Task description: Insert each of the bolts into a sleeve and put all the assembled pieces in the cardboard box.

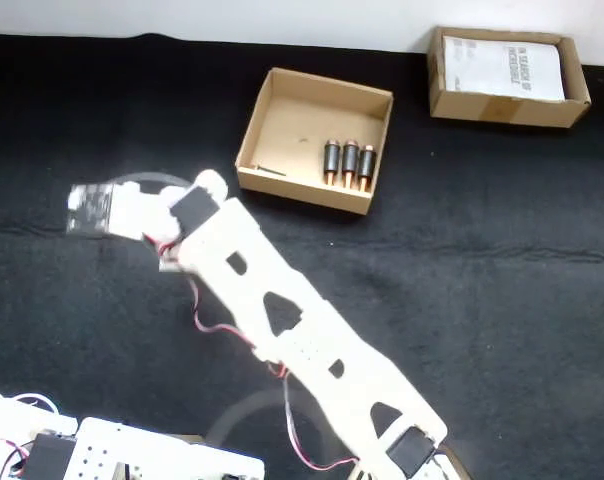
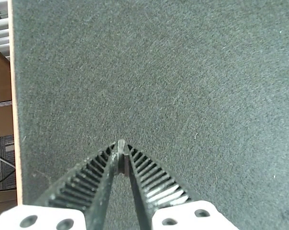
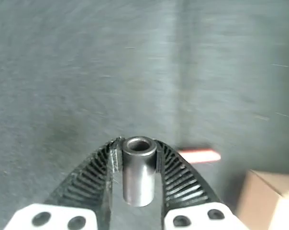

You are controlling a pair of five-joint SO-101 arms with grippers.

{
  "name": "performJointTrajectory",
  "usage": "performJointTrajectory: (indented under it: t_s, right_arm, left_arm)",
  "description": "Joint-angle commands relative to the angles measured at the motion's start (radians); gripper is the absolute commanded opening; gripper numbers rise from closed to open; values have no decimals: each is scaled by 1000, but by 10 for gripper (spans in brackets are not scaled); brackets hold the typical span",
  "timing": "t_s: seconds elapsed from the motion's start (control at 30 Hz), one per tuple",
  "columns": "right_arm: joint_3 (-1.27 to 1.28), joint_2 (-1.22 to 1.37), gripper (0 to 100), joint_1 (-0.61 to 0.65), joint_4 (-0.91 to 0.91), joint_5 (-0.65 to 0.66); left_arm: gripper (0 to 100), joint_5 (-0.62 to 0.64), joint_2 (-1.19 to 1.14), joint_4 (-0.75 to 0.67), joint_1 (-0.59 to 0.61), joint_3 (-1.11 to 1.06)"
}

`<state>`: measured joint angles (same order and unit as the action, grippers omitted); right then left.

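Note:
My right gripper [image 3: 137,142] is shut on a dark metal sleeve [image 3: 138,170], which stands upright between the fingers with its bore facing out. A copper-coloured bolt [image 3: 199,155] lies on the black mat just beyond it, near a corner of the cardboard box [image 3: 271,196]. In the high view the long white arm stretches to the mat's left, its gripper [image 1: 90,210] left of the open cardboard box [image 1: 272,110]. Three assembled pieces [image 1: 349,163] lie side by side in that box. My left gripper [image 2: 121,143] is shut on nothing, over bare mat.
A second cardboard box [image 1: 452,95] holding a printed sheet sits at the back right. The left arm's base [image 1: 92,450] is folded at the front left. The mat's edge [image 2: 13,120] and table side run close to the left gripper.

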<state>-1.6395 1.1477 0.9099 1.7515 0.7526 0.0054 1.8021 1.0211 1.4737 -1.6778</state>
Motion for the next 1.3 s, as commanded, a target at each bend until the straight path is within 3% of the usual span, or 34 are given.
performJointTrajectory:
  t_s: [0.0, 0.1, 0.37, 0.5, 0.87, 1.1, 1.27]
  right_arm:
    - [-133, -206, 7, -84, 7, -12]
    - [-131, -320, 7, -171, 10, -17]
    - [-128, -590, 7, -467, 12, -293]
    - [-127, -713, 7, -610, 13, -367]
    - [-125, -1101, 7, -816, 15, -594]
    - [-125, -1357, 7, -1030, 15, -595]
    - [-125, -1520, 7, -1087, 15, -595]
  left_arm:
    - [23, -5, 5, 8, 2, -18]
    - [23, -5, 5, 31, -21, -18]
    - [21, -5, 5, 61, -44, -18]
    - [21, -2, 5, 61, -44, -18]
    - [22, -3, 5, 64, -62, -18]
    - [23, -3, 10, 167, -236, 7]
    - [23, 2, 10, 261, -437, 51]
